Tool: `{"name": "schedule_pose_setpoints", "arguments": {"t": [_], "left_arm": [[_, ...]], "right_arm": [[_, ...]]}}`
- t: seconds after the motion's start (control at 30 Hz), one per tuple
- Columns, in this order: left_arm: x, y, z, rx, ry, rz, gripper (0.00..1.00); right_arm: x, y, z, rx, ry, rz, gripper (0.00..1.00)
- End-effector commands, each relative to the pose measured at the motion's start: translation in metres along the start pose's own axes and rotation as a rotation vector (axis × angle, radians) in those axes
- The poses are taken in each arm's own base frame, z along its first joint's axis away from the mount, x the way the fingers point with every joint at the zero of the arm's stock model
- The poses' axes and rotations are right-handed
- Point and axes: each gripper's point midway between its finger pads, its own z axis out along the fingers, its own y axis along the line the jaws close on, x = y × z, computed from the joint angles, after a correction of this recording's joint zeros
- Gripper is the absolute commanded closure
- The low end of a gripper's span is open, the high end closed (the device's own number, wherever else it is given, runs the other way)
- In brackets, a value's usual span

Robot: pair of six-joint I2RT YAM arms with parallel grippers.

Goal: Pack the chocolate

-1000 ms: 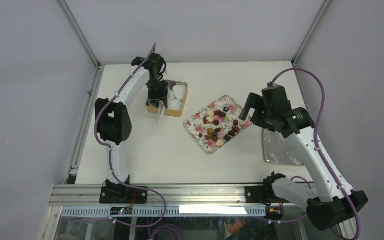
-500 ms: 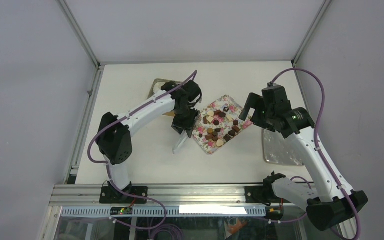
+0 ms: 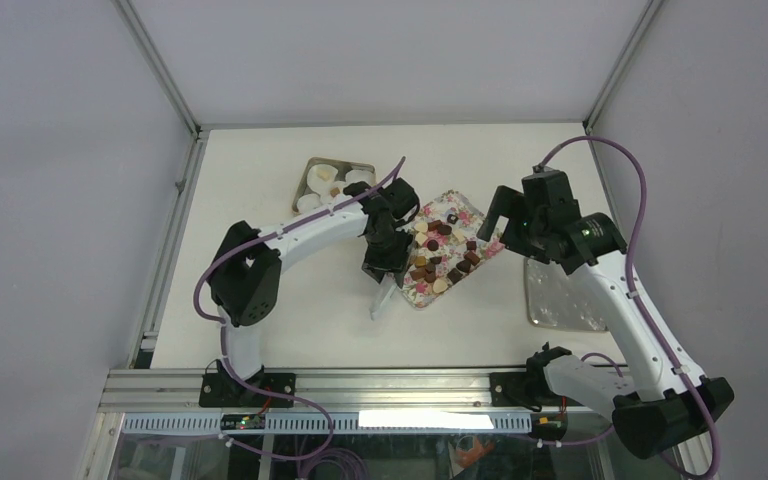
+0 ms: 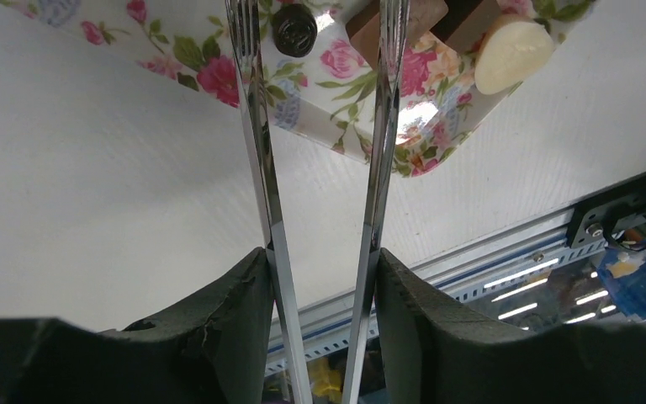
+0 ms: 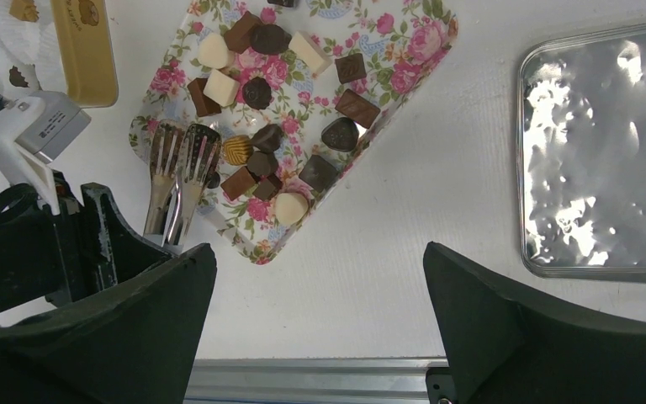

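Several pieces of chocolate [image 3: 438,255] in dark brown, tan and cream lie on the pink-flowered tray [image 3: 463,211]. My left gripper [image 3: 384,264] is shut on metal tongs [image 3: 379,303], one arm against each finger. In the left wrist view the tongs [image 4: 256,151] reach over the tray's rim [image 4: 219,77], near a dark round chocolate [image 4: 294,30] and a cream one [image 4: 513,55]. The right wrist view shows the tong tips [image 5: 181,150] slightly apart with nothing between them. My right gripper [image 5: 320,252] hangs open above the tray's right side, holding nothing.
A gold tin [image 3: 312,166] with white paper cups stands at the back left, and also shows in the right wrist view [image 5: 84,50]. A silver lid [image 3: 560,295] lies to the right of the tray. The table's metal front rail [image 3: 360,380] runs along the near edge.
My left arm has swung from the gold tin to the flowered tray, carrying the tongs, whose arms have spread a little. The right arm has stayed put.
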Motion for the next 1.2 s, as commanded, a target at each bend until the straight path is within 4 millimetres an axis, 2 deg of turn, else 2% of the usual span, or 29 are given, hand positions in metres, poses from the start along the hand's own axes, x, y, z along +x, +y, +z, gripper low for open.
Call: {"name": "schedule_pose_setpoints", "arguments": {"t": [0.0, 0.17, 0.6, 0.67, 0.8, 0.9, 1.03, 1.17], "left_arm": [[-0.014, -0.010, 0.007, 0.024, -0.037, -0.033, 0.55], [-0.018, -0.007, 0.020, 0.001, -0.021, -0.051, 0.56], [-0.037, -0.012, 0.029, -0.018, -0.035, -0.051, 0.59], [-0.038, -0.012, 0.030, -0.025, -0.031, -0.054, 0.64], [-0.039, -0.010, 0.029, -0.040, -0.037, -0.055, 0.80], [-0.039, -0.008, 0.026, -0.050, -0.039, -0.052, 0.99], [-0.040, -0.009, 0.013, -0.051, -0.059, -0.031, 1.00], [-0.041, -0.005, -0.008, -0.073, -0.092, -0.002, 1.00]], "right_arm": [[-0.012, 0.011, 0.000, -0.043, -0.036, 0.016, 0.02], [-0.013, 0.012, -0.001, -0.045, -0.038, 0.015, 0.02], [-0.014, 0.012, -0.003, -0.050, -0.041, 0.012, 0.02], [-0.013, 0.012, -0.003, -0.051, -0.040, 0.011, 0.02], [-0.012, 0.011, -0.002, -0.049, -0.038, 0.012, 0.02], [-0.011, 0.010, -0.003, -0.046, -0.040, 0.013, 0.02], [-0.011, 0.009, -0.003, -0.044, -0.044, 0.013, 0.02], [-0.011, 0.009, -0.003, -0.044, -0.043, 0.016, 0.02]]}}
